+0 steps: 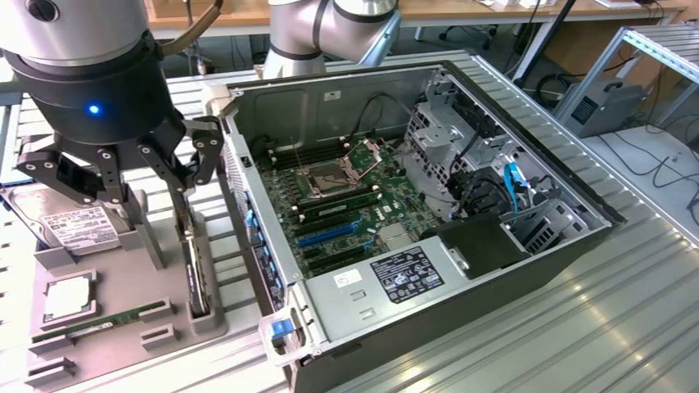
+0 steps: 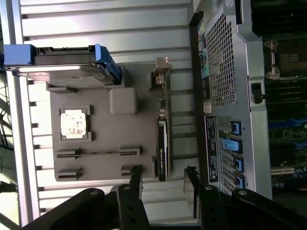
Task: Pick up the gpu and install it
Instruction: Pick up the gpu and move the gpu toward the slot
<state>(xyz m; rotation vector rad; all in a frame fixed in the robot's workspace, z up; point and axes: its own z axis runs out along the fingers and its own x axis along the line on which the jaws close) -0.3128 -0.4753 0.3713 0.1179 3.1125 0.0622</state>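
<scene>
The gpu stands on its long edge in a slot along the side of the grey holder tray nearest the case, its silver bracket end away from my gripper. In the wrist view the gpu is a thin dark strip, bracket at its far end. My gripper hangs open above the tray with nothing in it. In the wrist view the gripper has one finger on each side of the line of the card's near end. The open computer case lies beside the tray, its motherboard and blue expansion slots exposed.
On the tray sit a hard drive in a blue carrier, a processor, a narrow RAM stick and a grey block. The case's rear panel stands close alongside the gpu. Everything rests on a ribbed metal table.
</scene>
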